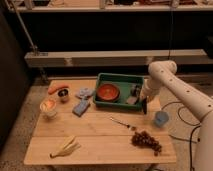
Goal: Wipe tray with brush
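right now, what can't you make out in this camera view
Camera view:
- gripper, shut, at the front right corner of the tray: a dark shape hangs below it; brush or not, too small to tell.
- grey items in the right end of the tray: partly hidden by the arm, blurred.
- arm: cut off by the right edge.

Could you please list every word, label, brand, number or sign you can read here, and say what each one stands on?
No readable text: no word, label, brand, number or sign can be made out.
The tray, the red-orange bowl, the blue cup and the wooden table look plain.
The gripper, at the tray's right edge and shut on the brush, shows no legible marking.
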{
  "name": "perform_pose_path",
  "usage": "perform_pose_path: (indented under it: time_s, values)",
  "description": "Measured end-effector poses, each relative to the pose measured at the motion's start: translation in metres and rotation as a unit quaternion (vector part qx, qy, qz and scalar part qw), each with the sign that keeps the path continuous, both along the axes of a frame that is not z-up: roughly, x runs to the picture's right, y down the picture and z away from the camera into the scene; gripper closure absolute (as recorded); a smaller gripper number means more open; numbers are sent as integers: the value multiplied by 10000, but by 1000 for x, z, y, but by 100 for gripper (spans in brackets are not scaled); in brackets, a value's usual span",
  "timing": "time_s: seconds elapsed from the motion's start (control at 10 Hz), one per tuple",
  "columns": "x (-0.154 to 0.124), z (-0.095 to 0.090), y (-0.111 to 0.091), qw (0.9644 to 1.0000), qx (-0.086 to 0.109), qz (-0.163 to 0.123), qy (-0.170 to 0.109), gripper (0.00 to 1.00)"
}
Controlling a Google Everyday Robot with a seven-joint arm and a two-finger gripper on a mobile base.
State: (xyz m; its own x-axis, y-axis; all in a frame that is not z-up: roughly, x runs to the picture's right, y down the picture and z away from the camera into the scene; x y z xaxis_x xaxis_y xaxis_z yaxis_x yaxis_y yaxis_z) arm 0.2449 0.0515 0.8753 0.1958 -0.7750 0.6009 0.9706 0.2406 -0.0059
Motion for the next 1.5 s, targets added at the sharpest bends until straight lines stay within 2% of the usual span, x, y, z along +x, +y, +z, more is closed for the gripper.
perform_pose_path:
  time_s: [0.3,0.5,0.7,0.9,1.1,1.5]
  values:
    - [-10,31,-24,9998,38,54,-165,100]
    - [-19,42,-31,9994,44,124,-318,100]
    - [-34,45,-35,9985,57,179,-518,100]
    - [-64,38,-34,9959,53,154,-889,100]
    - [-79,22,-26,9934,50,100,-1144,100]
    - [-84,-12,2,9902,-51,-18,-1397,100]
